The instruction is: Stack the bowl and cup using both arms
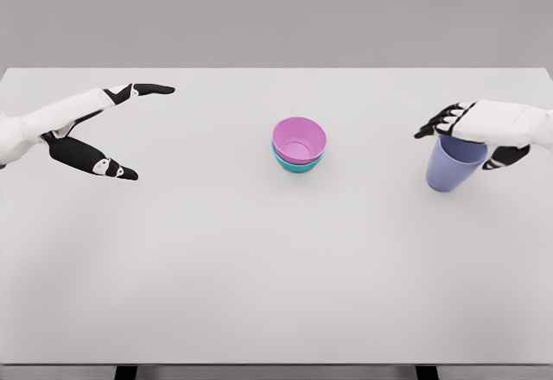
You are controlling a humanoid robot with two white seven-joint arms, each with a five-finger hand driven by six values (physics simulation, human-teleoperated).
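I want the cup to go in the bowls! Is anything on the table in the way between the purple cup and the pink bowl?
Nothing visible is in the way. The right hand is open around the purple cup at the right, and only bare table lies between it and the pink bowl, which sits in a teal bowl.

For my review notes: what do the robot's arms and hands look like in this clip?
Both arms are smooth white shells with no visible cables or markings. The left hand has black fingers with small white patches at the joints and a white back. The right hand matches: white back, black fingers with white joint patches. No sleeves or coverings show.
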